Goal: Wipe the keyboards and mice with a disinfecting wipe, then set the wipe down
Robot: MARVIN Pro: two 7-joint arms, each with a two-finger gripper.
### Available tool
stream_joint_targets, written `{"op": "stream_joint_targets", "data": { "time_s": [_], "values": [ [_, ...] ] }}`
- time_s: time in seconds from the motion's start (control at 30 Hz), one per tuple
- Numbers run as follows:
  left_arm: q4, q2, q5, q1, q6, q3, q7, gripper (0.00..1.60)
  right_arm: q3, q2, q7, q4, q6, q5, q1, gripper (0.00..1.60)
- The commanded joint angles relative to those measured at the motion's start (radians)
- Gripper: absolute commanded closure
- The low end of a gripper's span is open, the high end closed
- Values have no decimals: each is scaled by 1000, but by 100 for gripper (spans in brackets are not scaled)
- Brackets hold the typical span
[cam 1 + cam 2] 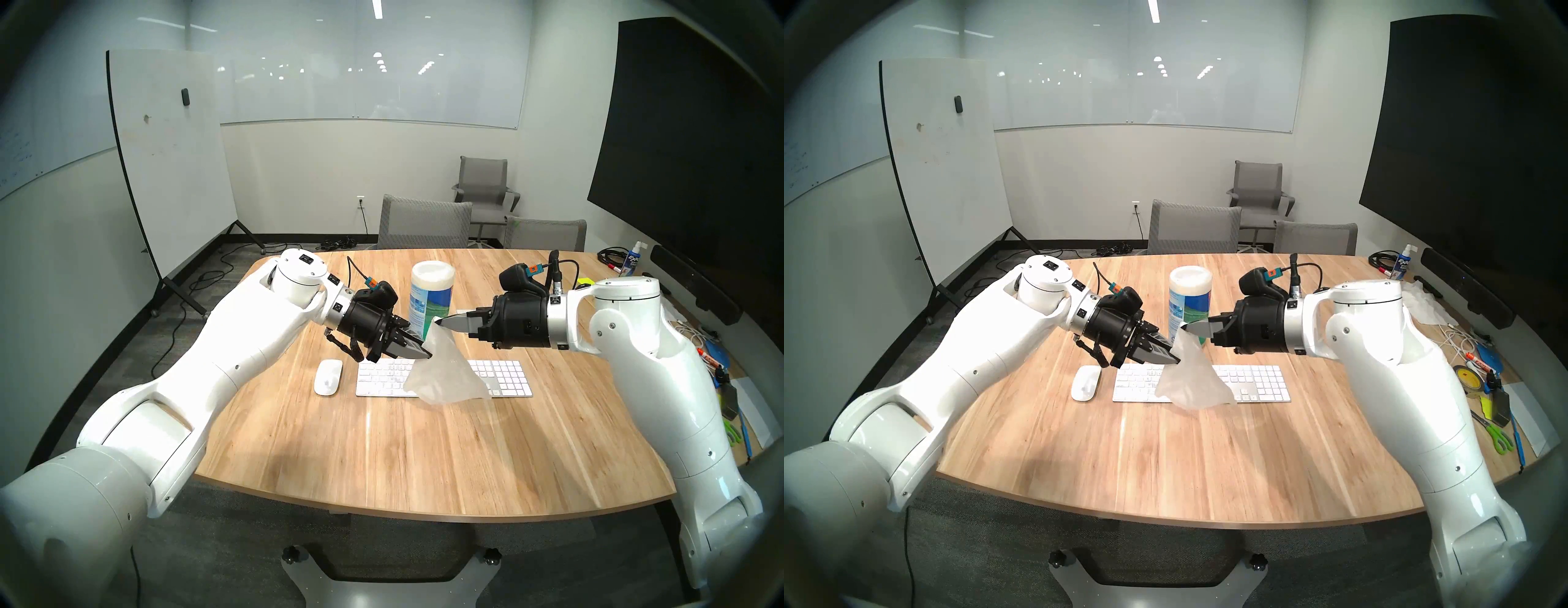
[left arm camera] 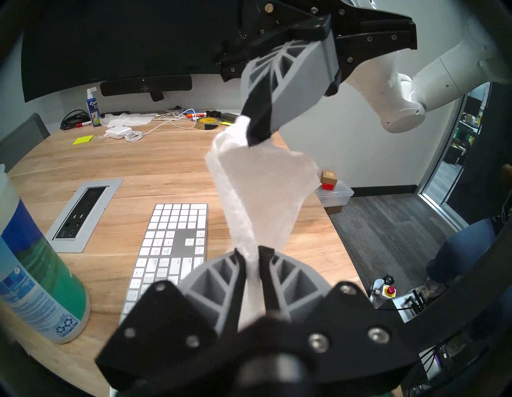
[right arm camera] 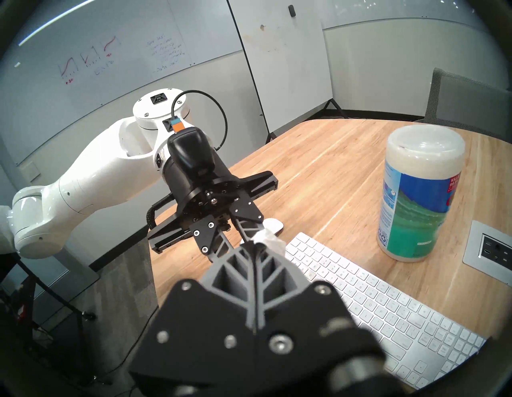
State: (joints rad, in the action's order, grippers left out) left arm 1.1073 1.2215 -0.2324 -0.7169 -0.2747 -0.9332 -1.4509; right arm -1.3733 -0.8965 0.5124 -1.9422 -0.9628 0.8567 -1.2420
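Observation:
The white wipe (image 1: 445,373) hangs in the air over the middle of the slim white keyboard (image 1: 500,378), its lower edge draped in front of the keys. My right gripper (image 1: 441,322) is shut on the wipe's top corner. My left gripper (image 1: 426,354) comes in from the left, lower down. In the left wrist view its fingers (image 2: 240,266) pinch a bunched fold of the wipe (image 2: 263,188). The white mouse (image 1: 328,377) lies on the table just left of the keyboard, below the left gripper and untouched.
A wipes canister (image 1: 432,297) with a blue-green label stands behind the keyboard, between the two grippers. A grey socket plate (image 2: 80,213) is set into the table beside it. A spray bottle (image 1: 632,263), cables, tape and scissors crowd the table's right edge. Grey chairs (image 1: 424,220) stand at the far side.

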Motion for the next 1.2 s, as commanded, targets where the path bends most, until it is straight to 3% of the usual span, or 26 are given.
{"op": "stream_joint_targets", "data": {
  "time_s": [0.0, 0.2, 0.23, 0.27, 0.3, 0.63, 1.17],
  "values": [
    [7, 10, 0, 16, 7, -7, 8, 160, -5, 2, -1, -8, 3, 20, 11, 160],
    [21, 6, 0, 9, 6, -11, 16, 160, -10, -4, -39, -12, 3, 30, 0, 160],
    [22, 5, 0, 9, 5, -11, 17, 160, -9, -5, -42, -12, 3, 31, 1, 147],
    [24, 5, 0, 8, 5, -12, 19, 160, -7, -4, -52, -13, 3, 36, 2, 99],
    [25, 4, -1, 8, 5, -11, 20, 160, -6, -4, -57, -12, 3, 38, 3, 0],
    [54, -17, -6, -7, -1, -15, 24, 160, 3, -2, -115, -1, 3, 71, 18, 0],
    [271, -163, -34, -117, -74, -82, 20, 160, -36, 40, -124, 55, 3, 60, 23, 0]
  ]
}}
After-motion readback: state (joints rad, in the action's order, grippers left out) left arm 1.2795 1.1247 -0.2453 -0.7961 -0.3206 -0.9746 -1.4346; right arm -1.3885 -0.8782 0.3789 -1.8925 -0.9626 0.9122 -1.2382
